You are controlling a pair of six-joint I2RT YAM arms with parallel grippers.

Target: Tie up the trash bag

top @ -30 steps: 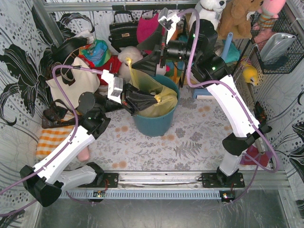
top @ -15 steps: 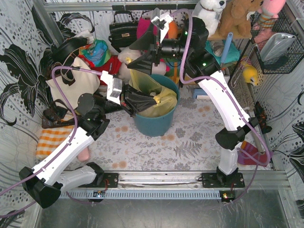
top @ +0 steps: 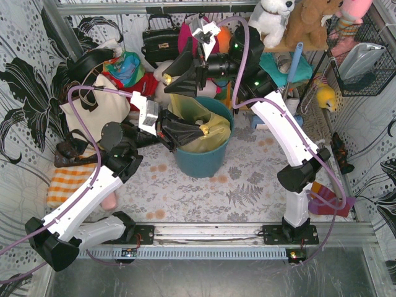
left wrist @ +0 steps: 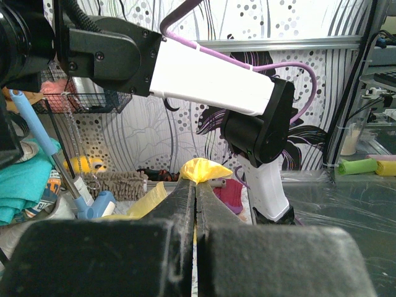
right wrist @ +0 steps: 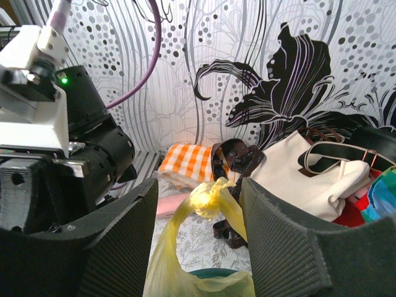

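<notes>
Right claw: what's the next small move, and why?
Probably close the right claw: the bunched handle flap of the thin translucent yellow plastic trash bag sits between its jaws, not yet pinched, while the left claw is shut on the other flap.

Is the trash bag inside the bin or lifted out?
Inside: the trash bag sits in the teal bin; only its flaps rise above the rim.

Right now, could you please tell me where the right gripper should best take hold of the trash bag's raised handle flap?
Take the raised flap by its bunched tip, where the plastic gathers into a small knob. That knob sits between the right gripper's open fingers, so close on it from both sides; lower down, the trash bag spreads into loose sheet.
</notes>
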